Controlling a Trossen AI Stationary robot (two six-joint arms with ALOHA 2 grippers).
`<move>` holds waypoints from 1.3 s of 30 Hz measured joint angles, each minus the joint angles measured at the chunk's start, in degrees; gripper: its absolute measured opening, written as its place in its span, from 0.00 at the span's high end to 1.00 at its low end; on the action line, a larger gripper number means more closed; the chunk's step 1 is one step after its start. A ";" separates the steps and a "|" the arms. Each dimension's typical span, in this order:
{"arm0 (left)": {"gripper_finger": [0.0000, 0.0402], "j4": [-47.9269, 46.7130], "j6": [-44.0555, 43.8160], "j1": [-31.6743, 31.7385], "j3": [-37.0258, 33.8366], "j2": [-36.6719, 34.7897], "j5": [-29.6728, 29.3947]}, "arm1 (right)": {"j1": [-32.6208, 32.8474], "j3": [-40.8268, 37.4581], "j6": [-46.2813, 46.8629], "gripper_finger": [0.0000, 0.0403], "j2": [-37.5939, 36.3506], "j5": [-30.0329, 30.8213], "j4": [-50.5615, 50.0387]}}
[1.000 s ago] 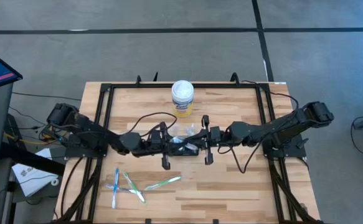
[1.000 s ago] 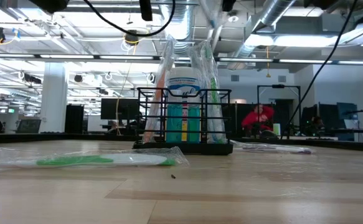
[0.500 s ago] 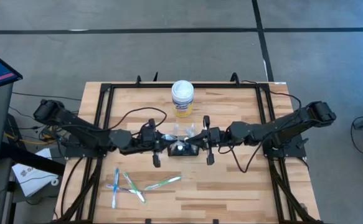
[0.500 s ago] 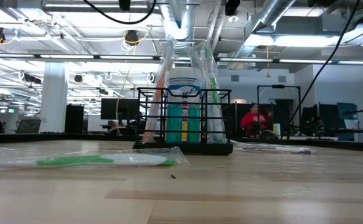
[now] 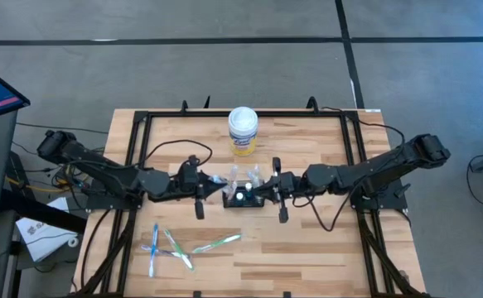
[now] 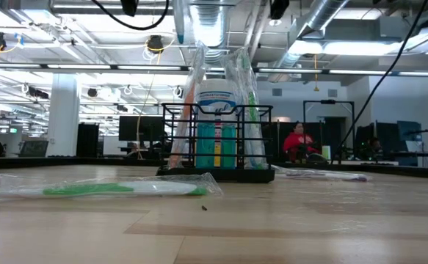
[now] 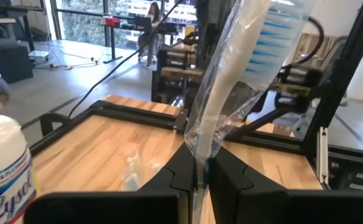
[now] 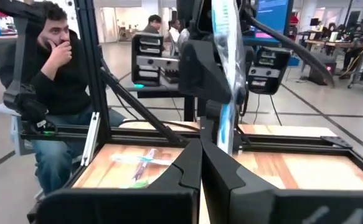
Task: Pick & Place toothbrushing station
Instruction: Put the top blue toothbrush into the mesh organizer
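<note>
So the left arm (image 5: 154, 182) reaches in from the left edge of the surface (image 5: 307, 257) with its jaws nearly closed, pinching a wrapped brush (image 7: 231, 81) partway up its handle. The brush sticks up and away from them, bristles at the far end.

The caddy (image 5: 243, 199) sits about mid-surface, just past those jaws. It already has brushes standing in it, and the canister (image 5: 243, 130) is behind it toward the far edge.

Looks like the job is dropping this brush into the caddy. To do that well, the arm should probably keep the brush upright, line the handle end up over a free gap in the wire, and go down slow. That crinkly wrapper could snag on the rim or on the brushes already in there. Best not to let go until the end is properly inside.

The right arm (image 5: 340, 175) comes in from the right edge, stretched high toward the caddy's other side. Its jaws are fully closed with nothing visibly held.

More wrapped brushes (image 5: 183, 244) lie near the near-left corner.
</note>
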 joint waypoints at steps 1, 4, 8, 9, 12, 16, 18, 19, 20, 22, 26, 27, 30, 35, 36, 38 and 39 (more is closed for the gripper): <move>0.96 0.00 -0.12 0.00 0.00 -0.06 -0.27 | 0.28 0.00 -0.02 1.00 0.00 0.00 0.17; 0.96 -1.74 -0.22 0.00 0.00 -0.05 -2.25 | 1.12 0.00 -0.02 1.00 0.00 0.00 -0.05; 0.96 -4.72 -2.75 0.62 0.00 0.06 -3.53 | 2.37 0.00 -0.16 1.00 0.00 -0.02 -0.14; 0.96 -5.10 -2.97 0.92 0.00 0.16 -3.60 | 2.53 0.00 -0.20 1.00 0.00 -0.02 -0.21; 0.96 -5.81 -3.54 2.09 0.00 0.44 -3.95 | 2.99 0.00 -0.22 1.00 0.00 -0.02 -0.43; 0.96 -7.99 -5.47 3.90 -0.02 1.06 -4.48 | 3.27 0.00 -0.20 1.00 0.00 -0.01 -1.35; 0.96 -8.03 -6.15 4.65 -0.05 1.82 -4.47 | 3.46 0.00 -0.21 1.00 0.00 -0.01 -1.83; 0.96 -8.21 -6.21 4.68 -0.48 1.90 -4.30 | 3.47 0.00 -0.20 1.00 0.00 -0.02 -1.82; 0.96 -8.12 -6.54 4.70 -0.96 1.88 -4.22 | 3.49 0.00 -0.20 1.00 0.00 -0.02 -1.81; 0.96 -6.75 -8.50 5.48 -2.60 2.05 -3.80 | 3.61 0.00 -0.20 1.00 0.00 -0.02 -2.33; 0.96 0.38 -10.05 6.43 -7.73 1.99 -3.22 | 3.84 0.00 -0.20 1.00 0.00 0.00 -2.38; 0.96 3.41 -10.06 6.80 -8.98 1.90 -2.22 | 3.84 0.00 -0.20 1.00 0.00 -0.02 -2.38; 0.96 10.01 -10.10 7.68 -12.96 2.13 -0.83 | 3.84 0.00 -0.22 1.00 0.00 -0.02 -2.38; 0.96 13.13 -12.33 8.94 -16.03 2.66 -0.79 | 3.84 0.00 -0.65 1.00 0.00 0.00 -2.47; 0.96 13.84 -12.46 9.19 -16.31 2.88 -0.76 | 3.84 0.00 -0.66 1.00 0.00 -0.01 -2.54; 0.96 15.72 -12.44 9.60 -16.82 3.23 0.73 | 3.82 0.00 -0.66 1.00 0.00 -0.01 -2.73; 0.96 16.78 -12.42 9.96 -16.83 3.59 1.81 | 3.80 0.00 -0.66 1.00 0.00 -0.01 -2.88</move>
